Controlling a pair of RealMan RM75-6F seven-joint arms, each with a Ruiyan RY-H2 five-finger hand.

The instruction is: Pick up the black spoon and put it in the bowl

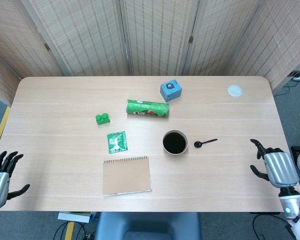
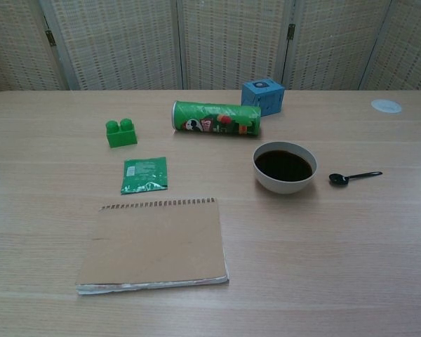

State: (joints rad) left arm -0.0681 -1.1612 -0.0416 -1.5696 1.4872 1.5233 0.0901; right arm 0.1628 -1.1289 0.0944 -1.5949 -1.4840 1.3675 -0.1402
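Observation:
A small black spoon (image 1: 204,143) (image 2: 352,177) lies flat on the table just right of a bowl (image 1: 175,142) (image 2: 284,168), white outside and dark inside. Its scoop end points toward the bowl. My right hand (image 1: 274,166) hovers by the table's right edge, well to the right of the spoon, fingers partly curled and holding nothing. My left hand (image 1: 2,175) hangs off the left front corner, fingers apart and empty. Neither hand shows in the chest view.
A green chip can (image 1: 147,108) lies on its side behind the bowl, with a blue box (image 1: 171,90) beyond it. A green brick (image 1: 103,118), a green sachet (image 1: 117,142) and a brown spiral notebook (image 1: 126,175) sit to the left. A white disc (image 1: 234,90) lies far right.

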